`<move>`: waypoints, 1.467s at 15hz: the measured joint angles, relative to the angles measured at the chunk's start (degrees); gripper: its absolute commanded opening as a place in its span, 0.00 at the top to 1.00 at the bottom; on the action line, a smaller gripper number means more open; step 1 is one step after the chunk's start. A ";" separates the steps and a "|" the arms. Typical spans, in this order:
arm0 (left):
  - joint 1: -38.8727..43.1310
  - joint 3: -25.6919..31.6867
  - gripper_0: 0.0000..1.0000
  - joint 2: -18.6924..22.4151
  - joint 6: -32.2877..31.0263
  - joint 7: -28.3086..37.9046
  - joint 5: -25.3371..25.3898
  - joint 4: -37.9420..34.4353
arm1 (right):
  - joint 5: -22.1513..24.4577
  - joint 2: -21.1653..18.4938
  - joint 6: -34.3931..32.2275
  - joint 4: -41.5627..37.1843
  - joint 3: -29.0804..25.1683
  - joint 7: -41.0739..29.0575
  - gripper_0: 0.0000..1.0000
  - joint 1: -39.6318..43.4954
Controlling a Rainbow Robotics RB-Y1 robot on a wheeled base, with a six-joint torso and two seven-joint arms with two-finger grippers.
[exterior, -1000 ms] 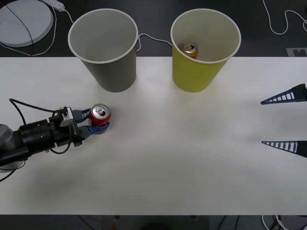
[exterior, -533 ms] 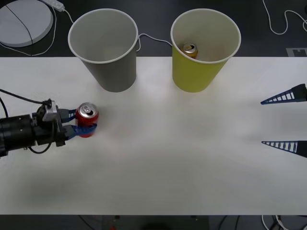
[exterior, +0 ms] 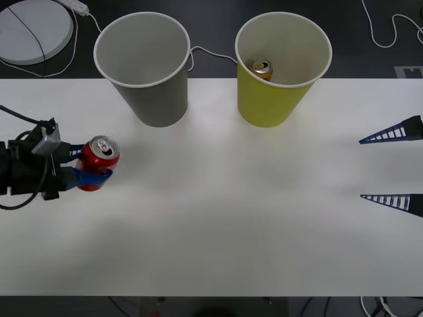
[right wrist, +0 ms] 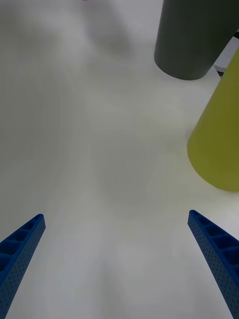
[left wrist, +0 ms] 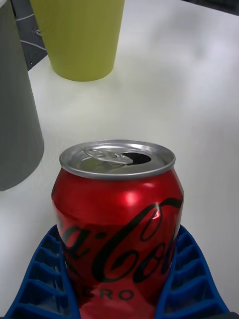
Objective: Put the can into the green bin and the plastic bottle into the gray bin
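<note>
can [exterior: 99, 161]: red Coca-Cola Zero can, upright, long axis vertical, silver top facing up (tab opening already punched open); held above the left side of the white table [exterior: 225, 224], in front of and to the left of the gray bin
can label: black "Coca-Cola" script across the red side, "ERO" readable below it in the left wrist view [left wrist: 117, 219]
left gripper [exterior: 84, 165]: blue ribbed fingers closed onto the can, one on each side of its lower body; arm reaches in from the table's left edge
right gripper [exterior: 393, 168]: parked at the right edge, fingers spread wide apart, nothing between them
gray bin [exterior: 147, 66]: upright at the back of the table, mouth up, white rim
green bin [exterior: 281, 66]: upright just to the right of the gray bin, apart from it
gold can [exterior: 262, 68]: lies inside the green bin, against its far wall, top facing the camera
right wrist view: gray bin [right wrist: 191, 40] and green bin [right wrist: 219, 139] side by side across bare table
background: white round disc [exterior: 30, 30] on the dark floor, back left
</note>
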 measured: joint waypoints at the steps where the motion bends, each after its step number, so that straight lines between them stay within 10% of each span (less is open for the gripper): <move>1: 0.72 0.89 1.00 0.91 -0.01 4.63 -2.37 -3.82 | 0.00 0.00 0.00 0.00 0.00 0.00 0.00 0.00; 12: -10.30 0.60 1.00 12.45 -8.83 39.94 -13.14 -20.05 | 0.00 0.00 0.00 0.00 0.00 0.00 0.00 0.00; 22: -44.54 -21.89 1.00 14.51 -15.86 55.69 -12.98 -15.35 | 0.00 0.00 0.00 0.00 0.00 0.00 0.00 0.00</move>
